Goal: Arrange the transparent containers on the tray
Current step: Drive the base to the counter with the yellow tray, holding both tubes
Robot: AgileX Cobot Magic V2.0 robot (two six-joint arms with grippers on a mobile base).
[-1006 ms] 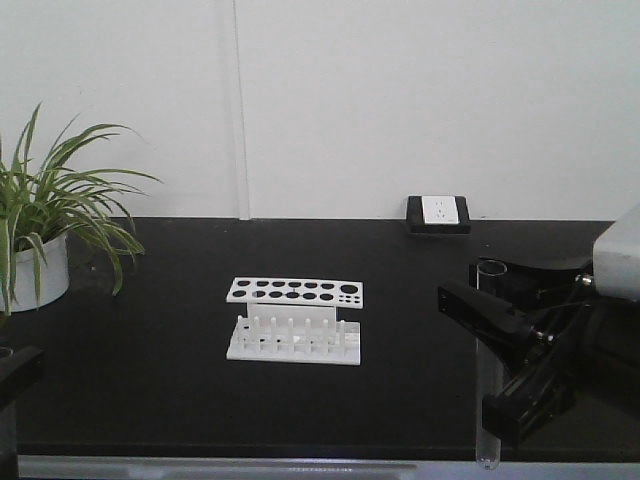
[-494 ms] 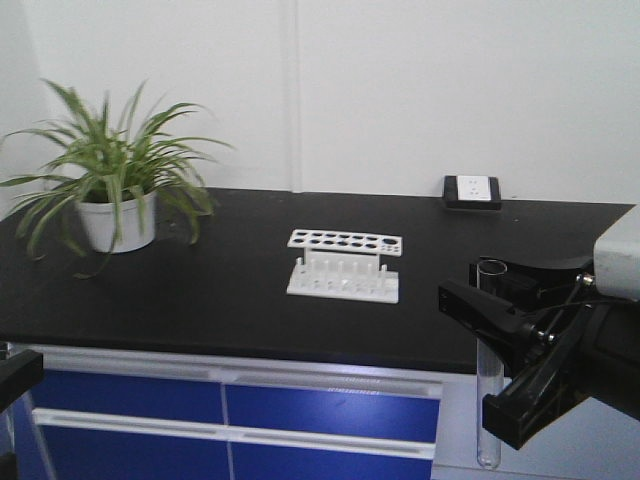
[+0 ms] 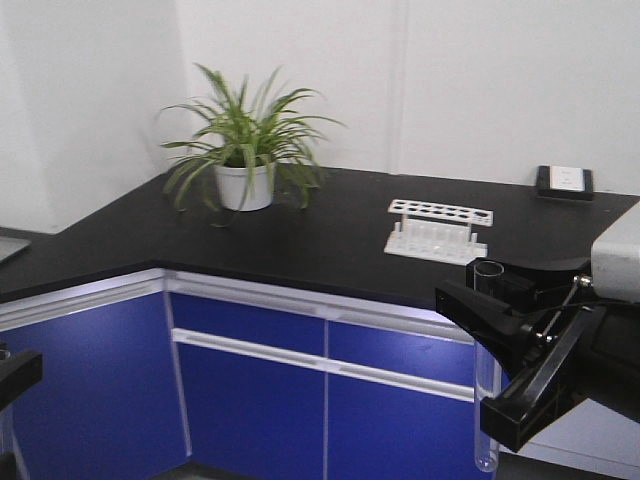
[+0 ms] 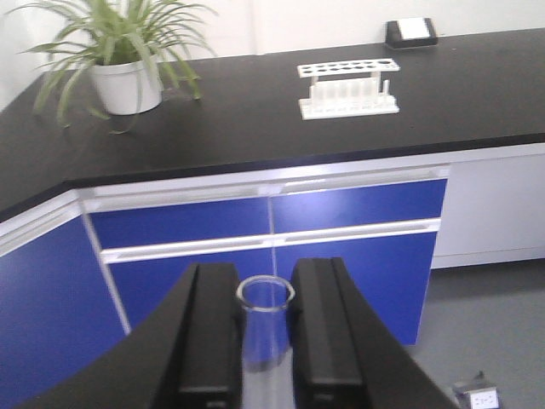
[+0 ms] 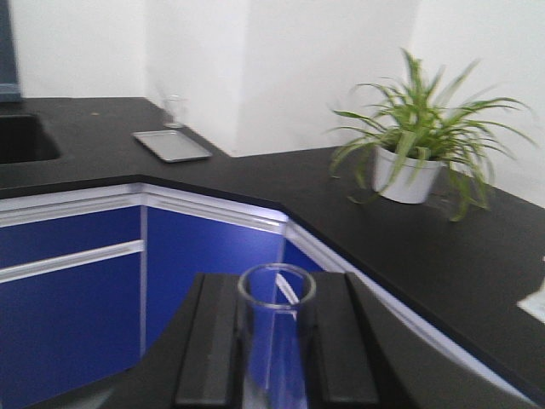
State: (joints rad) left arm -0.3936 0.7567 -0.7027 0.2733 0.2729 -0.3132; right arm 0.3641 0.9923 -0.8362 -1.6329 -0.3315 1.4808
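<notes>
Right gripper point(image 5: 274, 298) is closed narrowly on a clear test tube point(image 5: 274, 354), rim up between its 2 black fingers. The left gripper point(image 4: 265, 290) grips another test tube point(image 4: 262, 341) the same way, so both transparent containers are off the worktop point(image 3: 300, 240) and out in front of the blue cabinets point(image 3: 250, 380). The white rack point(image 3: 438, 230) stands on the worktop, well apart from the potted plant point(image 3: 245, 150). The task's tray is not surely in view: a flat grey tray point(image 5: 170, 145) lies on the far worktop in the right wrist view, and I cannot tell whether that is it. The step in hand looks like carrying, so grip the thin glass firmly without squeezing harder, hold each tube upright and clear of the worktop edge, and at the tray bring it low and lay it flat before opening, since a round tube will likely roll
</notes>
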